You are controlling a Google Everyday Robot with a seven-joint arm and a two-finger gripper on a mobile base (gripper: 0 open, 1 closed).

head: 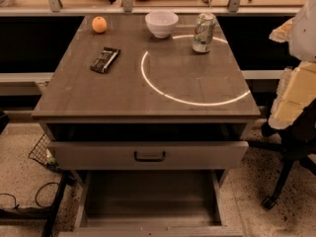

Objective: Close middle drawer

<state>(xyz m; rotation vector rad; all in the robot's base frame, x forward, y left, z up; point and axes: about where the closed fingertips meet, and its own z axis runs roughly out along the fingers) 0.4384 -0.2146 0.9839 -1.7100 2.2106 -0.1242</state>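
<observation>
We hold our one arm [303, 28] at the far right side of the view. Only a bit of it shows: a round white part up high, cut off by the edge. Just below it is our gripper [295, 95]. It looks pale yellow and blocky, and it sits at the right edge, about halfway down. It slants down and to the left. Most of our body is out of sight.

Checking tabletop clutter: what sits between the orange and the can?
A white bowl sits between the orange and the can, seen in the camera view. The tool is partly in view.
</observation>
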